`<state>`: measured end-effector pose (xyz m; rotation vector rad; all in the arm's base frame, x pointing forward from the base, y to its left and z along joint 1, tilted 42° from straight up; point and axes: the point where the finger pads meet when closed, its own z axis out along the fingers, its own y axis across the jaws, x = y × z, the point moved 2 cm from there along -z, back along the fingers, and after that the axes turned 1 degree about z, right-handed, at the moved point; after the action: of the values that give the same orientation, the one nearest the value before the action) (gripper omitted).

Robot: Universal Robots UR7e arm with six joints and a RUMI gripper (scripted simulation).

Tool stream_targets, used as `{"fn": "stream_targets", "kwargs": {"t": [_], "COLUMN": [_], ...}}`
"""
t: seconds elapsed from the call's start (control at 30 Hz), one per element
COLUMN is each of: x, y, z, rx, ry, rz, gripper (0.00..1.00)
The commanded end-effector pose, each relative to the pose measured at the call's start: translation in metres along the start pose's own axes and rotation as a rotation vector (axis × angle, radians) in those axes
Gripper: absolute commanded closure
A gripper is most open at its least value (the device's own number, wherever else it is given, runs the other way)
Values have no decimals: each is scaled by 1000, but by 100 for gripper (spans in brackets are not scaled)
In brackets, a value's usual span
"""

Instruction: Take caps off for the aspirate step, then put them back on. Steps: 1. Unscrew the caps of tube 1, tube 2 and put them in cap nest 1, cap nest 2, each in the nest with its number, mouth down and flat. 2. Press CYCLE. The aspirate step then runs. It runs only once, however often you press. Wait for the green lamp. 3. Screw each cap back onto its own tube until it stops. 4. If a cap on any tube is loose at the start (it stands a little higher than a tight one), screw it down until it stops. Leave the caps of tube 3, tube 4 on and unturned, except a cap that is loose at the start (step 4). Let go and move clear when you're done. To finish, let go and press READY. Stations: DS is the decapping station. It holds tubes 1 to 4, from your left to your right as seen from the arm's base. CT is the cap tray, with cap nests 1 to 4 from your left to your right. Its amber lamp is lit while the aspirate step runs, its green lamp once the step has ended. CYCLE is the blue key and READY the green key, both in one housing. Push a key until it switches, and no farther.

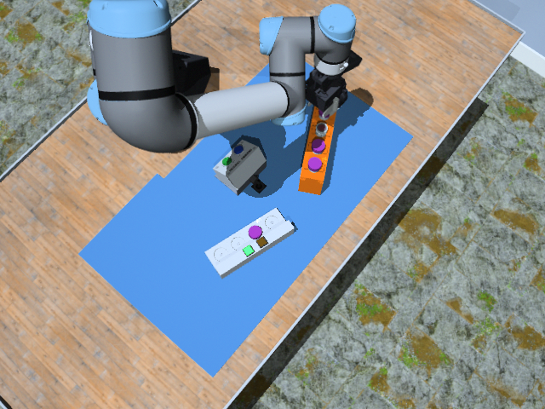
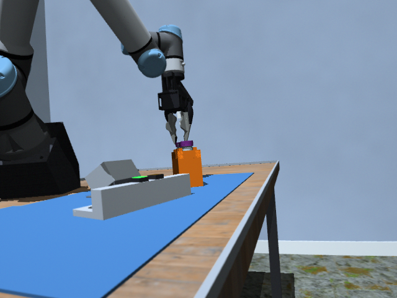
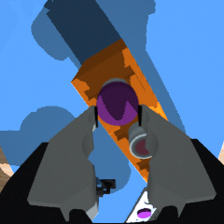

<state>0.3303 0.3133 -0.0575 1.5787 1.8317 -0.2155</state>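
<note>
My gripper (image 1: 324,112) (image 3: 118,106) is shut on the purple cap of tube 1 (image 3: 118,104), at the far end of the orange decapping station (image 1: 311,185) (image 2: 192,169) (image 3: 105,65). The cap sits over the tube mouth; its seating height is not clear. Tube 2 (image 1: 321,128) (image 3: 141,144) stands without a cap. Tube 3's cap (image 1: 318,146) and tube 4's cap (image 1: 314,164) are on. The cap of tube 2 (image 1: 255,232) lies flat in nest 2 of the white tray (image 1: 229,267) (image 2: 128,200); nest 1 (image 1: 271,221) is empty. The green lamp (image 1: 249,250) (image 2: 139,177) is lit; the amber lamp (image 1: 261,241) is dark.
The grey key housing (image 1: 246,169) (image 2: 121,169) stands left of the station in the top view, with the blue CYCLE key (image 1: 238,149) and green READY key (image 1: 226,161). A small black part (image 1: 258,186) is beside it. The forearm reaches over the mat behind the housing.
</note>
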Motion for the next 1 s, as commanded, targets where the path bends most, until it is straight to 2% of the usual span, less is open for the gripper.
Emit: {"fn": "stream_targets", "kwargs": {"t": [0.0, 0.67, 0.97], "x": [0, 0, 0], "y": [0, 0, 1], "z": [1, 1, 5], "rx": [0, 0, 1], "ry": [-1, -1, -1], "rz": [-1, -1, -279], "gripper": [65, 65, 65]}}
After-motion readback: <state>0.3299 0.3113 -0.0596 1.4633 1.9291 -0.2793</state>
